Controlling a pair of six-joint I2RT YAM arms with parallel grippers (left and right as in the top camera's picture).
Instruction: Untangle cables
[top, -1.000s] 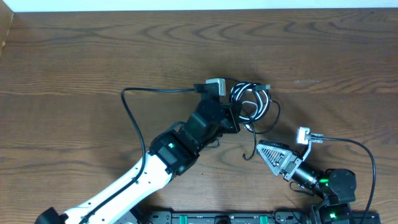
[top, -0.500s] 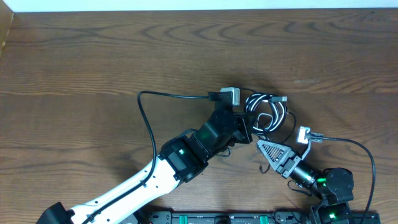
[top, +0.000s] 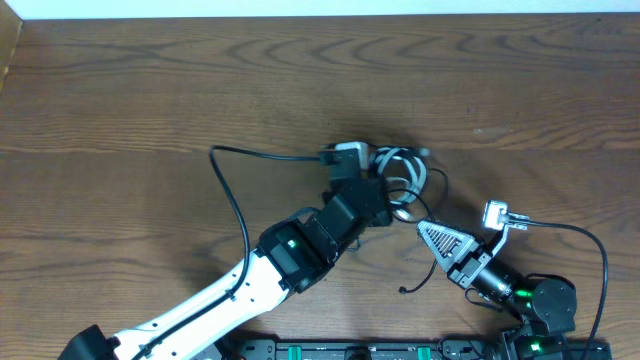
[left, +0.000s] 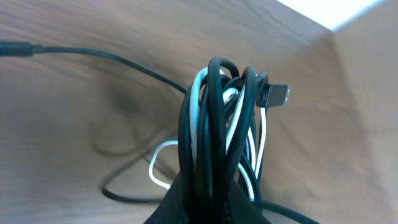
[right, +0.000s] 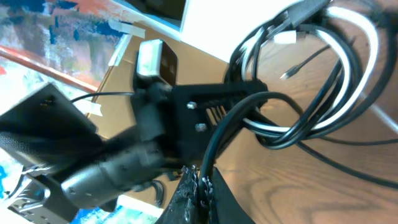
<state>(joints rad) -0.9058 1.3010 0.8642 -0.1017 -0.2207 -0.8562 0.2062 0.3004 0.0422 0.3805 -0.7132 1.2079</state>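
The cables (top: 402, 172) are a bunch of black and white loops just right of the table's middle. My left gripper (top: 388, 198) is shut on the bunch from the lower left. The left wrist view has the cables (left: 221, 124) rising out of the shut left gripper (left: 210, 202), with a metal plug (left: 277, 94) sticking out to the right. My right gripper (top: 422, 230) sits just below the bunch, shut on one black strand. In the right wrist view that strand (right: 219, 140) runs from the right gripper (right: 202, 186) up into the loops (right: 323, 68).
A thicker black cord (top: 232, 200) fixed to the left arm arcs over the table to the left. A loose black cable end (top: 404, 290) lies below the right gripper. The table's back edge (top: 320, 17) runs along the top.
The right gripper has gone from open to shut on a black strand. The left gripper swung right with the bunch, then came partly back to the left.
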